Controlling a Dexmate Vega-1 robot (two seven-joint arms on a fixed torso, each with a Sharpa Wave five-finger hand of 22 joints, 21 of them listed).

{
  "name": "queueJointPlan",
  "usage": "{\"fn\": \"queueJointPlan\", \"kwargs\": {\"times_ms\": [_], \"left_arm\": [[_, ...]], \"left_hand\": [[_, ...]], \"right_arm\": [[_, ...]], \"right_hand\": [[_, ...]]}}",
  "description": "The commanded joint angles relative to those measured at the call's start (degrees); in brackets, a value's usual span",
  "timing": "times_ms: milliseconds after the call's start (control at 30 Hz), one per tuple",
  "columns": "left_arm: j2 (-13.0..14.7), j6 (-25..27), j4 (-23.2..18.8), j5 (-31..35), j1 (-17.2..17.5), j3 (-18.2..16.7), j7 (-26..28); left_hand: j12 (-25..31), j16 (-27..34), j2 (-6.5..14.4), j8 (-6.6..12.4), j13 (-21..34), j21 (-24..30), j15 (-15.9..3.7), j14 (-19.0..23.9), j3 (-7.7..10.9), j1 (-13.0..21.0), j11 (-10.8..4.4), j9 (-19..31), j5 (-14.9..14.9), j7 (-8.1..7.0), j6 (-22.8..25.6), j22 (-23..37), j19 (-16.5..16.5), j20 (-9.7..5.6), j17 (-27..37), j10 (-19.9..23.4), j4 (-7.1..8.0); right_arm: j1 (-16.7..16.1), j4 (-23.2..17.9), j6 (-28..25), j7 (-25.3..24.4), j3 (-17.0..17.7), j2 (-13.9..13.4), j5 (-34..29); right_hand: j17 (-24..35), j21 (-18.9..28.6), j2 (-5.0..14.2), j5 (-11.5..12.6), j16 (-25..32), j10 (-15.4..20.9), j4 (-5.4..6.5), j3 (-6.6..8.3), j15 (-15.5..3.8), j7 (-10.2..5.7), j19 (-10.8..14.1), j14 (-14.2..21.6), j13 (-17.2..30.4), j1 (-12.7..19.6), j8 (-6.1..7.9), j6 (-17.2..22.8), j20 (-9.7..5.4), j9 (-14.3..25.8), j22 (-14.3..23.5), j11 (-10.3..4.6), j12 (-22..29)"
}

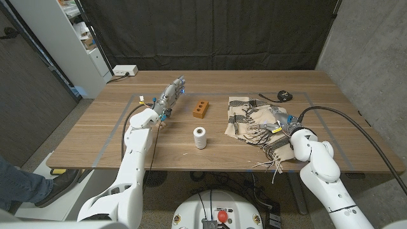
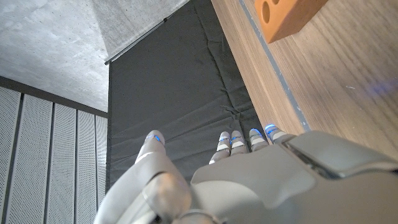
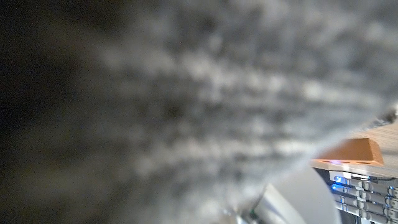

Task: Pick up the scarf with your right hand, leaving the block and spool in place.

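Note:
The beige-and-black plaid scarf point(image 1: 249, 117) lies rumpled on the table's right half, its fringe reaching the near edge. My right hand point(image 1: 272, 130) is sunk in its folds and open, not gripping the cloth, which drapes over the wrist. Blurred scarf cloth point(image 3: 186, 106) sits right against the right wrist camera. The orange block point(image 1: 201, 109) point(image 2: 292, 15) point(image 3: 348, 152) lies at mid-table, and the white spool point(image 1: 200, 137) stands upright in front of it. My left hand point(image 1: 170, 95) point(image 2: 249, 180) holds nothing, fingers stretched out, left of the block.
A small black round object point(image 1: 283, 96) lies behind the scarf. A white power strip point(image 1: 124, 71) sits at the table's far left corner, beside a shelf unit point(image 1: 76, 38). A person's leg and shoe point(image 1: 38, 187) show at the lower left.

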Motion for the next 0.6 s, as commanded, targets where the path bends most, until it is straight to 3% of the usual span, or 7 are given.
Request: {"fn": "queueJointPlan", "kwargs": {"times_ms": [33,467,600], "left_arm": [[-0.1,-0.6,0.8,-0.1,-0.1,-0.3,-0.2],[-0.3,-0.3,-0.4,0.0,0.6,-0.1,-0.1],[-0.3,-0.1,-0.7,0.0,0.8,0.0,-0.1]], "left_hand": [[-0.1,-0.1,0.2,0.09,0.3,0.0,-0.07,-0.6,-0.04,0.4,-0.28,0.3,-0.2,-0.17,0.0,0.2,-3.3,0.50,0.3,-0.2,-0.28],[-0.1,-0.1,0.1,0.07,0.3,0.0,-0.03,-0.7,-0.19,0.3,-0.20,0.3,-0.3,-0.29,0.0,0.3,-3.4,0.65,0.3,-0.2,-0.24],[-0.1,-0.1,0.1,0.08,0.3,0.1,-0.05,-0.7,-0.22,0.2,-0.21,0.3,-0.3,-0.35,0.1,0.3,-3.4,0.64,0.3,-0.3,-0.23]], "right_arm": [[0.6,1.4,-0.8,-0.1,-0.9,-0.3,0.0],[0.7,2.4,-0.8,-1.6,-1.2,-0.7,0.5],[0.8,2.8,-0.6,-1.9,-1.4,-1.2,0.2]], "right_hand": [[0.0,0.3,-0.33,0.6,0.3,-0.2,0.02,-0.44,0.02,0.01,1.0,0.3,0.2,0.5,0.45,-0.4,0.13,0.1,0.3,0.41,0.3],[0.0,0.6,-0.26,0.7,0.6,-0.2,0.02,-0.57,-0.04,0.03,2.3,0.9,0.2,0.7,0.59,-0.4,0.08,0.1,0.3,0.45,0.5],[0.0,2.0,0.27,1.0,1.6,0.1,-0.11,-0.65,-1.32,-0.34,7.6,3.4,0.2,1.6,0.97,-0.1,-0.31,0.1,0.5,0.29,0.8]]}}
